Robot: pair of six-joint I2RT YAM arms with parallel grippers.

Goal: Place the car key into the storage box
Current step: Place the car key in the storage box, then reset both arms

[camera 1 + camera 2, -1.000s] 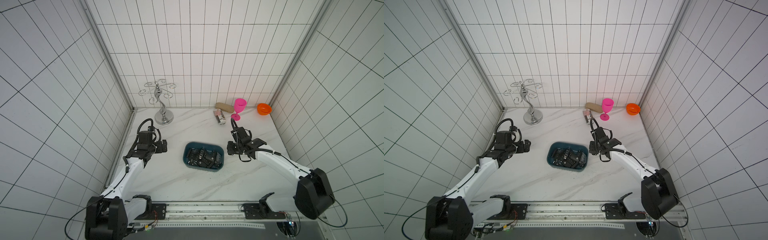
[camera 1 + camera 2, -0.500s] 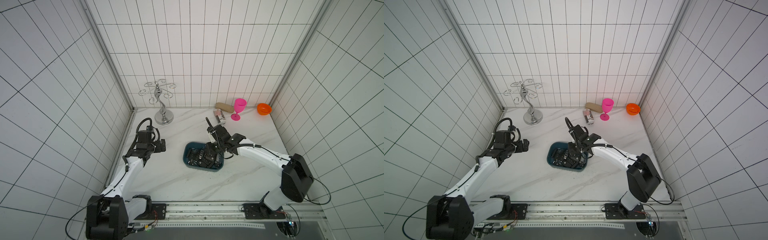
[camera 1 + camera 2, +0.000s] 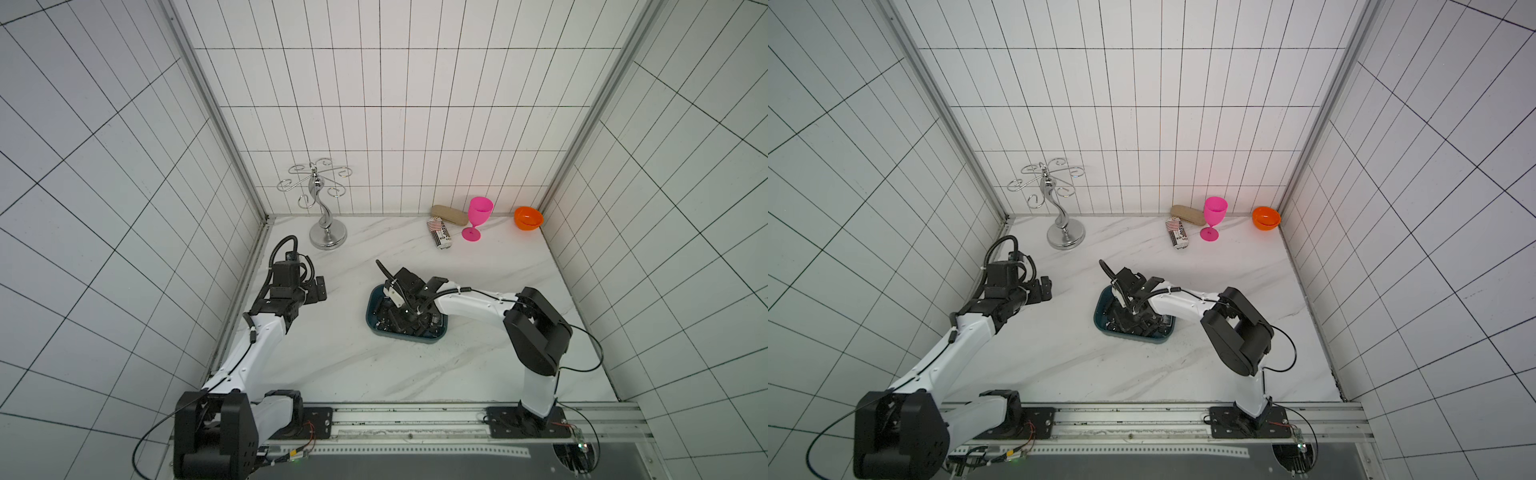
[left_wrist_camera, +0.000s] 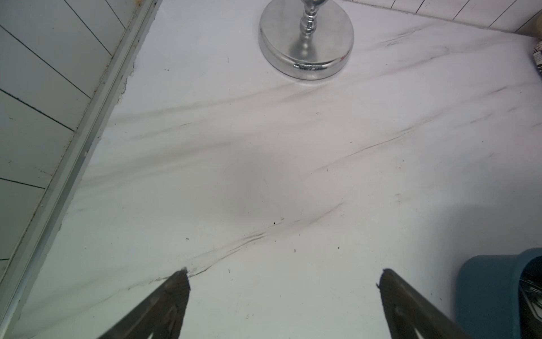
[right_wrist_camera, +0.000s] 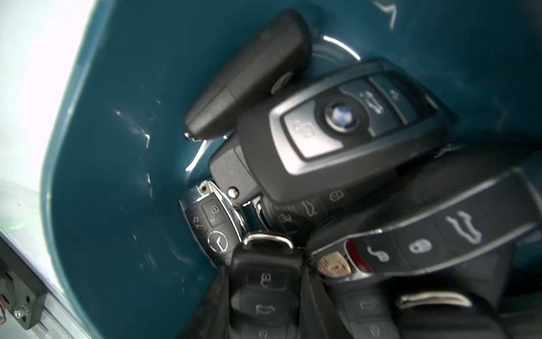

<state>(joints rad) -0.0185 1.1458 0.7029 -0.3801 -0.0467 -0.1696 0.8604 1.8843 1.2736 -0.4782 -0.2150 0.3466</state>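
right gripper (image 5: 268, 305) narrowed on car key (image 5: 265, 264), low inside storage box (image 5: 117, 152) over heaped keys (image 5: 352, 126); left gripper (image 4: 283, 277) wide, empty; risk: jaws snag neighbours on lifting out, dragging one over the rim.

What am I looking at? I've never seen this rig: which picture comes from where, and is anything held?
Two white robot arms stand at a marble table. Both top views look down on everything from one overhead camera pair; the other two come from a camera on each arm's wrist. The left tool is open and empty above bare table. The right tool reaches into the teal storage box, which holds many car keys; its wrist view suggests it pinches one black car key. By the back wall: silver stand, tan case, striped can lying down, pink goblet, orange bowl.
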